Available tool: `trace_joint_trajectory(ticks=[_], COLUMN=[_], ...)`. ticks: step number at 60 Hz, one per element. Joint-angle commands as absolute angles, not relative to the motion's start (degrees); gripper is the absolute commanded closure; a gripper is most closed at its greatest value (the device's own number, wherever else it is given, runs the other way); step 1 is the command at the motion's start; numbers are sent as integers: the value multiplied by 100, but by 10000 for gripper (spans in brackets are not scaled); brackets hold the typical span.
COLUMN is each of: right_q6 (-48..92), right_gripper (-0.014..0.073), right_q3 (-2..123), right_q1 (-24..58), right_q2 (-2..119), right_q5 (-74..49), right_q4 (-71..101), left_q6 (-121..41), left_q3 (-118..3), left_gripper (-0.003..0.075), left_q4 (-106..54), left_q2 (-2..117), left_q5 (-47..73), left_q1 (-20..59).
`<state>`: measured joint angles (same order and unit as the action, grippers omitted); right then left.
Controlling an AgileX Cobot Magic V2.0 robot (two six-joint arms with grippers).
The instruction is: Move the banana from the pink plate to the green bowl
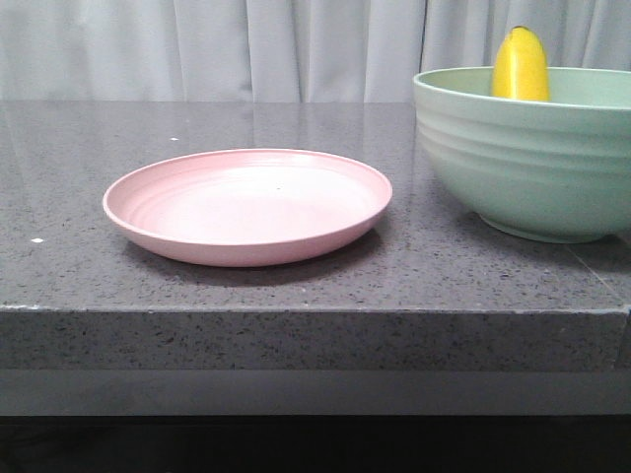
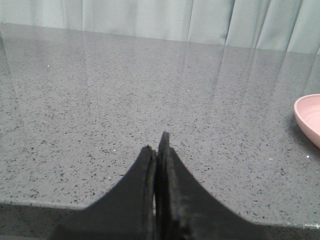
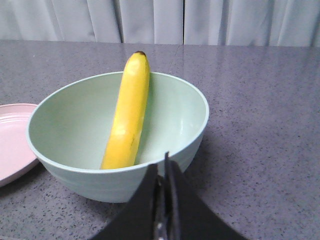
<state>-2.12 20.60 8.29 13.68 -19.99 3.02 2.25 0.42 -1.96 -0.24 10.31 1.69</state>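
The yellow banana (image 1: 521,65) leans inside the green bowl (image 1: 532,158) at the right of the table, its tip sticking above the rim. In the right wrist view the banana (image 3: 128,114) rests against the far wall of the bowl (image 3: 65,120). The pink plate (image 1: 246,204) sits empty at the table's middle; its edge shows in the left wrist view (image 2: 309,118) and the right wrist view (image 3: 12,140). My left gripper (image 2: 159,145) is shut and empty over bare table left of the plate. My right gripper (image 3: 164,165) is shut and empty, just outside the bowl's near wall.
The grey speckled stone table (image 1: 79,168) has its front edge (image 1: 296,310) close to the plate. A pale curtain (image 1: 246,49) hangs behind the table. Neither arm shows in the front view.
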Motion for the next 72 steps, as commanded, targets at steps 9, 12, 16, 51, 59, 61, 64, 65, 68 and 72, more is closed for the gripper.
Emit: trace_joint_trajectory(ticks=[9,12,16,51,59,61,64,65,68,72], right_q6=[-224,-224,-224,-224,-224,-224,-224,-224,-224,-224], right_gripper=[653,653,653,653,653,653,653,653,653,653], right_q3=[2114,1968,1640,-156,-156,-156,-156,-156,-156,-156], right_q1=[813,781,671,-77,-77,-77,-77,-77,-77,-77], right_q2=[1401,1351,1199,-191,-191,-191,-191,-191,-191,-191], right_q5=[-1450,-1315,-996,-681,-687,-687,-687,-687,-687,-687], right_q4=[289,282,288,562,562,562,562,562,562,562], left_q6=[237,237,237,237,237,237,237,237,237,237], left_q3=[59,59,59,59,59,59,59,59,59,59], left_gripper=[741,741,741,741,741,741,741,741,741,741], left_q4=[-226,-226,-226,-226,-226,-226,-226,-226,-226,-226], left_q2=[-138,-138,-138,-130,-130,-130,-130,-130,-130,-130], left_q5=[526,526,526,526,526,526,526,526,526,526], left_q1=[153,153,153,153,153,153,153,153,153,153])
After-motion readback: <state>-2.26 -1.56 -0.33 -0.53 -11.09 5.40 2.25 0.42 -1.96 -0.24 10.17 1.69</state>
